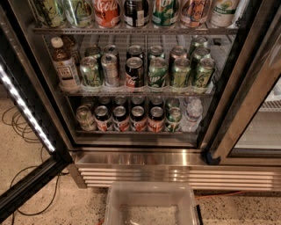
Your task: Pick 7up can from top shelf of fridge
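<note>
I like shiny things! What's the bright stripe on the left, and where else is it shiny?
Camera view: the stripe is a light strip at the left edge of the fridge; glare streaks the steel base; the gripper is not in view.

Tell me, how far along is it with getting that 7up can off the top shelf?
Done: the fridge has its door open, so the shelves look reachable. In hand: nothing visible, as the claw is out of view. Left: the whole pick, since the 7up can stands ungrasped on the top shelf between a black can and an orange-toned can.
</note>
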{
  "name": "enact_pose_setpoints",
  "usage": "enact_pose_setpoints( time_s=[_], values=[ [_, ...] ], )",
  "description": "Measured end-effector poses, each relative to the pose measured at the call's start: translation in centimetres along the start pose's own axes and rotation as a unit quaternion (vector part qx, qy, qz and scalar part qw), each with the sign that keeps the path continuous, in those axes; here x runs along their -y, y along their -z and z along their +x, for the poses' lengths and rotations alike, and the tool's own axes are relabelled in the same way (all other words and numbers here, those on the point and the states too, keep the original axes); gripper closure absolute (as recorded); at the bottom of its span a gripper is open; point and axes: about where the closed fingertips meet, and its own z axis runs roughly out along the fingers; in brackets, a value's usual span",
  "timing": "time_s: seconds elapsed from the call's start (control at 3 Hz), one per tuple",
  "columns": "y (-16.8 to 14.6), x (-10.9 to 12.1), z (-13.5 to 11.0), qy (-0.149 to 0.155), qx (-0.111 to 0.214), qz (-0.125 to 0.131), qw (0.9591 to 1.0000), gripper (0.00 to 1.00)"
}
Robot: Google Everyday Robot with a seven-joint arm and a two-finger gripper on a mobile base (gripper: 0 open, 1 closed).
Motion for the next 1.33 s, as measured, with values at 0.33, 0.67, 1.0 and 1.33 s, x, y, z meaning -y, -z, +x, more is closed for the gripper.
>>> enact_pose_setpoints(
  time_s=[0.33, 0.67, 1.0, 1.33],
  values=[
    [0.2, -3.5, 2.0, -0.005, -0.034, -0.024, 0.9991, 0.33],
    [0.0, -5.3, 4.0, -0.015, -0.064, -0.037, 0.9971, 0.34],
    [-1.2, -5.2, 5.5, -0.023, -0.084, -0.03, 0.9958, 0.36],
    [-2.7, -3.7, 6.2, -0.031, -0.089, -0.004, 0.9956, 0.36]
  ],
)
